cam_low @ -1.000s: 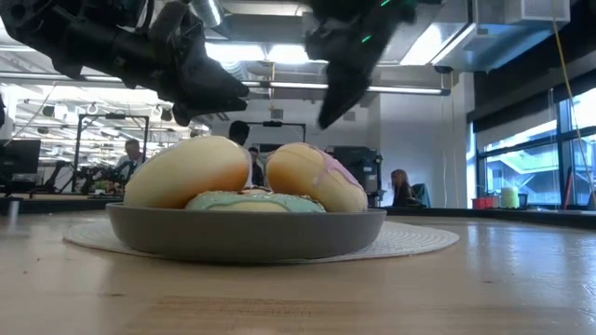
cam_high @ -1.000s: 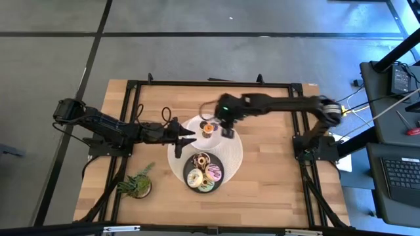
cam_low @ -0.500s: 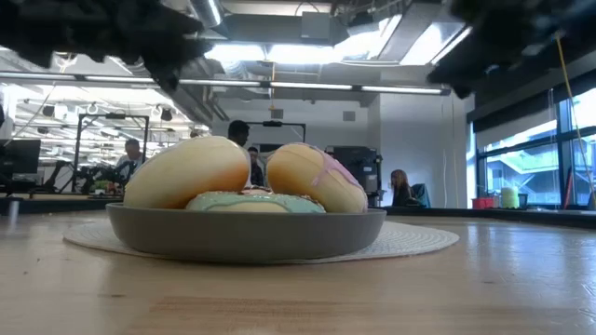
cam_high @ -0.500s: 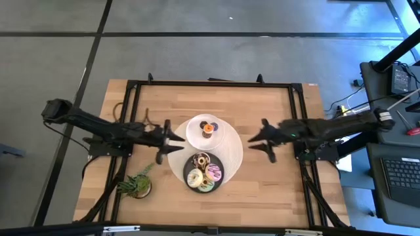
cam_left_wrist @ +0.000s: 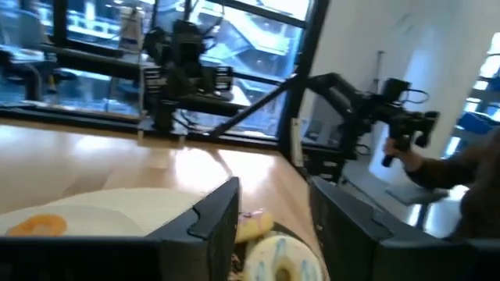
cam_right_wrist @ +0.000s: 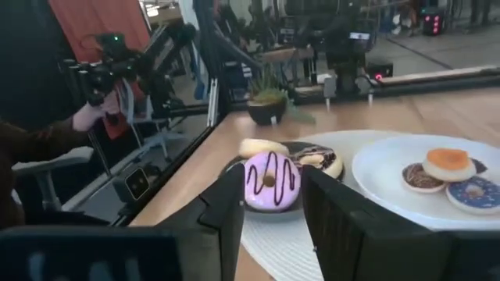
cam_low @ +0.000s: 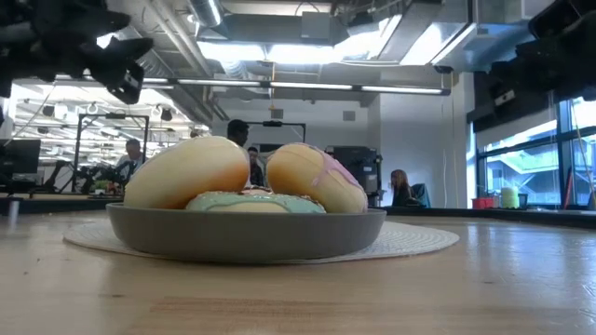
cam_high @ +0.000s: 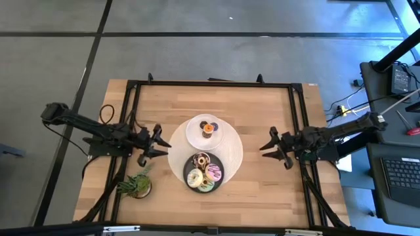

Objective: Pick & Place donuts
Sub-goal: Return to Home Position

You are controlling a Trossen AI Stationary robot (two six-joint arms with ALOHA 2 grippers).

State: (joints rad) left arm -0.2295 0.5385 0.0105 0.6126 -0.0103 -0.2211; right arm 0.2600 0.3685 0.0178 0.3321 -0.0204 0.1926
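Note:
Four larger donuts, pink (cam_right_wrist: 269,181), chocolate (cam_right_wrist: 316,158), cream (cam_left_wrist: 281,261) and green (cam_low: 251,200), lie on the dark grey plate (cam_high: 203,172). Tiny orange (cam_right_wrist: 447,164), brown (cam_right_wrist: 422,177) and purple (cam_right_wrist: 473,193) donuts lie on the white plate (cam_high: 197,134). My left gripper (cam_high: 159,141) hangs open left of the plates. My right gripper (cam_high: 270,148) hangs open right of them. Both are clear of the donuts, and each wrist view shows a gap between its fingers (cam_left_wrist: 211,222) (cam_right_wrist: 226,211).
Both plates sit on a round pale placemat (cam_high: 230,154) in the middle of the wooden table. A small potted plant (cam_high: 136,185) stands near the table's near left corner. A person's hand (cam_right_wrist: 90,117) shows beyond the table's near side. Bare wood lies to the right and far side.
My right gripper has drawn back from above the white plate toward the table's right edge. My left gripper has pulled away from the plates toward the left edge. The donuts and plates have stayed in place.

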